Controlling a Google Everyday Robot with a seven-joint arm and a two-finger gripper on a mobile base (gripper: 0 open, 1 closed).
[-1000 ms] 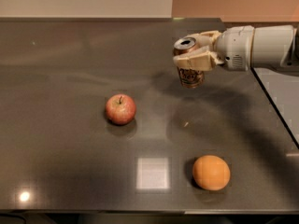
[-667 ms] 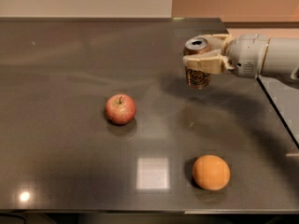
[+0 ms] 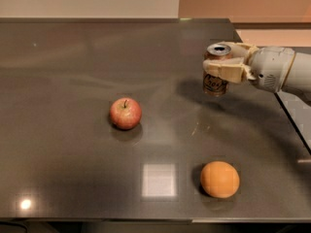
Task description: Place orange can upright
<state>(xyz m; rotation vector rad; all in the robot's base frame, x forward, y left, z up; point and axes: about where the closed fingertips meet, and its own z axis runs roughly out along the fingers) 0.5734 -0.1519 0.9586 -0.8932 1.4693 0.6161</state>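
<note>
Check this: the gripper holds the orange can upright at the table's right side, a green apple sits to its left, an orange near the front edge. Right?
No: the apple is red, not green, as the camera view shows. The gripper does hold the orange can upright at the right side, and the orange lies near the front edge.

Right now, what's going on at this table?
The gripper, reaching in from the right, is shut on the orange can, holding it upright over the right rear of the table. I cannot tell whether its base touches the table. A red apple lies left of centre, an orange fruit near the front edge, both apart from the gripper.
</note>
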